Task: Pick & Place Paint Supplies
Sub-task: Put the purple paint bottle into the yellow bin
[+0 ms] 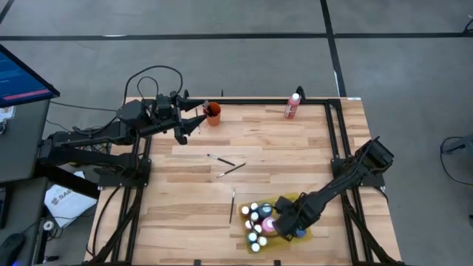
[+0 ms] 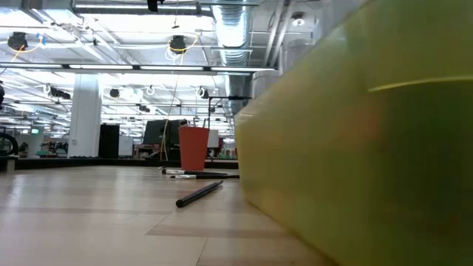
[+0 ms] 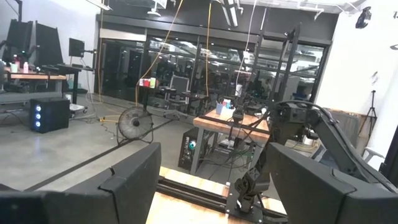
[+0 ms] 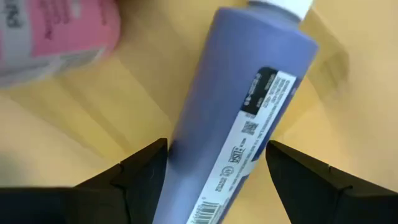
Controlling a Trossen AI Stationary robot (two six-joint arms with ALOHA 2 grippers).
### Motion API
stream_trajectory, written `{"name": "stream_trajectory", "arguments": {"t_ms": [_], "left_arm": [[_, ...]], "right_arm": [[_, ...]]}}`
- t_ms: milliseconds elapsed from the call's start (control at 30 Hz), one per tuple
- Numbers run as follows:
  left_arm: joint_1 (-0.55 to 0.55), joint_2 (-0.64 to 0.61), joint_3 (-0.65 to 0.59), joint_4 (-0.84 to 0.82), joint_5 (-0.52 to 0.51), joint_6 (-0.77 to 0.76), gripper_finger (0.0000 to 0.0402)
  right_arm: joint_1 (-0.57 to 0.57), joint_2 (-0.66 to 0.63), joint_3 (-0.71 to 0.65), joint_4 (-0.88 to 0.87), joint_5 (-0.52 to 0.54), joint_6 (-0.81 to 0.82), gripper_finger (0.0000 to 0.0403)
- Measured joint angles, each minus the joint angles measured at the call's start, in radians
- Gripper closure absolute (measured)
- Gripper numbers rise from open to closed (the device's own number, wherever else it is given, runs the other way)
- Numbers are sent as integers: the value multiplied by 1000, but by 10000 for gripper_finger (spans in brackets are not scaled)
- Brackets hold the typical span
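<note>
Wooden table (image 1: 295,148) seen from above. Right claw (image 1: 284,222), at five o'clock, hangs over the yellow tray (image 1: 294,199) among white-capped paint bottles (image 1: 255,222); its fingers stand apart on either side of a blue bottle (image 4: 249,106), with a pink bottle (image 4: 56,31) just beside. Left claw (image 1: 194,124), at eleven o'clock beside the orange cup (image 1: 213,113), is spread and empty. Three paintbrushes (image 1: 225,164) lie near centre; a red bottle (image 1: 293,106) lies at one o'clock.
</note>
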Motion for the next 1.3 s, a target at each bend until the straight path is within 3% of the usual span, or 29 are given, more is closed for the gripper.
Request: {"name": "stream_trajectory", "arguments": {"t_ms": [233,533,833,967,1167,1300], "left_arm": [[0,0,0,0,0,0,115],[0,0,0,3,0,0,115],[0,0,0,17,-14,0,115],[0,0,0,17,-15,0,115],[0,0,0,17,-18,0,115],[0,0,0,17,-18,0,115]], "right_arm": [[39,11,3,13,27,-16,137],[14,121,10,79,-5,7,143],[11,90,9,52,16,37,257],[10,56,9,35,42,57,257],[20,-24,10,-52,120,151,212],[36,-81,11,-102,199,201,228]]}}
